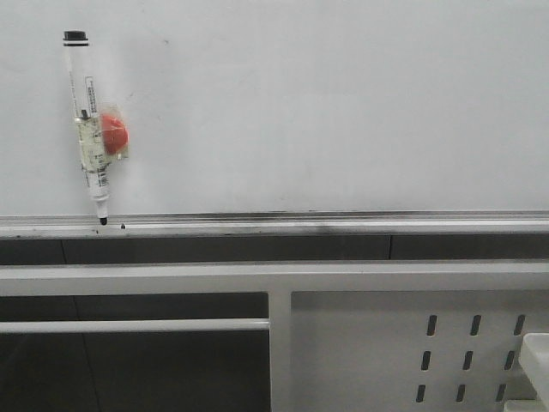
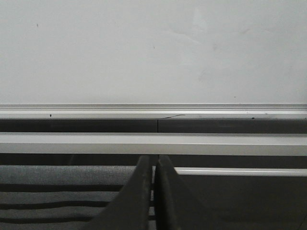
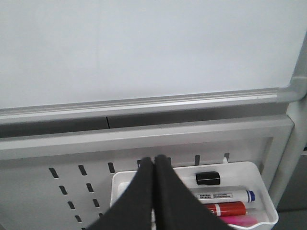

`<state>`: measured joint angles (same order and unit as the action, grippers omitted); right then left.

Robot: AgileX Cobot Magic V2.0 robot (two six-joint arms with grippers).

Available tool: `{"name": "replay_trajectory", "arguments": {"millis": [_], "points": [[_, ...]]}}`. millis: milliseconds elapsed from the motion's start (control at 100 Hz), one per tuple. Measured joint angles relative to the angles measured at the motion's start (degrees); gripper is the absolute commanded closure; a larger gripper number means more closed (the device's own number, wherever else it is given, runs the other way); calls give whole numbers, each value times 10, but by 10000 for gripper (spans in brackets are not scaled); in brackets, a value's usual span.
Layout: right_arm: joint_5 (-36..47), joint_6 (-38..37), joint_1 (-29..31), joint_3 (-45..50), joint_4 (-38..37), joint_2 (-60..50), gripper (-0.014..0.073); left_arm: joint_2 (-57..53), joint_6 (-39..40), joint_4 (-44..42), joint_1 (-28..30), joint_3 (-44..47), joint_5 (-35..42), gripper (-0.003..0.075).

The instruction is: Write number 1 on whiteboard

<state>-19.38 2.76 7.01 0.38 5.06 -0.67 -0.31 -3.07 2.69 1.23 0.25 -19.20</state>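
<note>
The whiteboard (image 1: 343,103) fills the upper front view, with its silver rail (image 1: 343,225) along the bottom edge. No black stroke of a number 1 shows on it in any view. A clear marker pen (image 1: 90,129) with a black cap hangs tip down at the board's left, clipped to a holder with a red part (image 1: 114,133). Neither gripper shows in the front view. My left gripper (image 2: 153,160) is shut and empty, below the board (image 2: 153,48). My right gripper (image 3: 154,160) is shut and empty, below the board (image 3: 144,48).
A white perforated frame panel (image 1: 386,343) stands below the rail. A white tray (image 3: 266,191) hangs on it at the right, holding a blue-capped marker (image 3: 225,195), a red marker (image 3: 228,209) and a black cap (image 3: 208,178). The board's right frame post (image 3: 297,129) is nearby.
</note>
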Motion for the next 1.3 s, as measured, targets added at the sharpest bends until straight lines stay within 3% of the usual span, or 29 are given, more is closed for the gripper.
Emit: {"name": "replay_trajectory", "arguments": {"millis": [400,590,900,1030,1100,1170,1300], "points": [[0,0,0,0,0,0,663,0,0,-3,0,0,5,740],[17,0,0,0,-1,0,663,0,0,-10,0,0,73,740],[294,0,0,0,-5,0,663,0,0,-7,0,0,135,740],[353,0,0,0,-5,0,663,0,6,83,0,-1,163,740],[370,-18,0,0,1,0,663,0,6,103,0,-9,129,740],[327,-65,0,-9,5,0,663,0,4,112,0,-31,92,740],[95,-98,0,-103,15,0,663,17,4,157,0,-91,97,740]]}}
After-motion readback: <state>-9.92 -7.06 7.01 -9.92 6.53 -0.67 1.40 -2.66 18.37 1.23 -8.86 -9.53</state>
